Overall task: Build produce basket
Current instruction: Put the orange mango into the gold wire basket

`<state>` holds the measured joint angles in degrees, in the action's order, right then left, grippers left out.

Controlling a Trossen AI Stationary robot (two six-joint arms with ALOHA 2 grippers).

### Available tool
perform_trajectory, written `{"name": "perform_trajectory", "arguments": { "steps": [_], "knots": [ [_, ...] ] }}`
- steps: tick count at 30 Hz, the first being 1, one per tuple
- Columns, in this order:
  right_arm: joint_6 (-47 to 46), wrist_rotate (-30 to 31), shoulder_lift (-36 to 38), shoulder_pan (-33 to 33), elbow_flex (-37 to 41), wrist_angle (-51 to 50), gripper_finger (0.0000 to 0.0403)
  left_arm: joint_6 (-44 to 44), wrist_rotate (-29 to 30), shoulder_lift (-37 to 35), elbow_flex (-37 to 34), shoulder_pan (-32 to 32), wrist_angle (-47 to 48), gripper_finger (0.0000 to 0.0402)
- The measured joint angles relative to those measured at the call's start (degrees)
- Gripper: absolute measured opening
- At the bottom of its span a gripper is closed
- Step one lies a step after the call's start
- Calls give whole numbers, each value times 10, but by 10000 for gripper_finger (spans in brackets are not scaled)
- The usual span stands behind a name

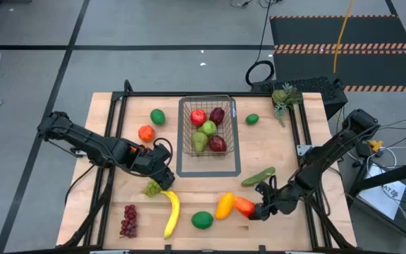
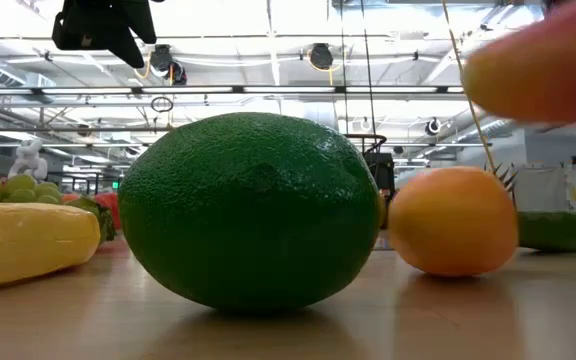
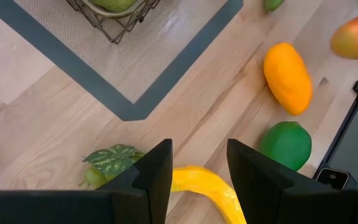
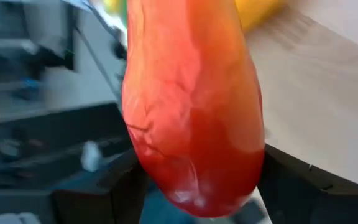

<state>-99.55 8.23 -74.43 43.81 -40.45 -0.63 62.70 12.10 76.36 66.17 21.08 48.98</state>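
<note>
1. The red-orange mango [image 4: 191, 106] is clamped between the fingers of the right gripper [image 1: 258, 209], near the table's front edge on the right side; in the right wrist view the fruit fills the space between both dark fingers and bulges well past them
2. The basket [image 1: 207, 127] stands at the middle of the table inside a flat grey outline, and two red apples, a dark apple, a green apple and a green pear are already held in it
3. A slip is judged possible: the mango is smooth and rounded and only part of it is gripped, so a quick swing toward the basket could roll it out
4. The yellow mango [image 1: 224, 205] lies just beside the held fruit and could be knocked as the arm moves off, and the lime [image 1: 202, 220] is near as well
5. The left gripper [image 1: 162, 179] hangs with its fingers apart and empty above the banana [image 3: 207, 186] and green grapes [image 1: 151, 188]; a crossing of both arms toward the basket could bring a collision
6. No brand, label or legible writing can be made out on the produce or basket
</note>
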Motion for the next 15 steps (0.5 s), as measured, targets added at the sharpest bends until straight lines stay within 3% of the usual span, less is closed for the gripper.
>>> {"name": "perform_trajectory", "arguments": {
  "steps": [5,11,15],
  "knots": [
    [-16,82,50,0,0,51,251,-2,0,0,0,0,0,152],
    [35,191,93,-2,0,126,251,-7,0,0,0,0,-2,152],
    [80,221,107,-12,0,182,251,-7,0,0,0,0,-17,152]
  ]
}}
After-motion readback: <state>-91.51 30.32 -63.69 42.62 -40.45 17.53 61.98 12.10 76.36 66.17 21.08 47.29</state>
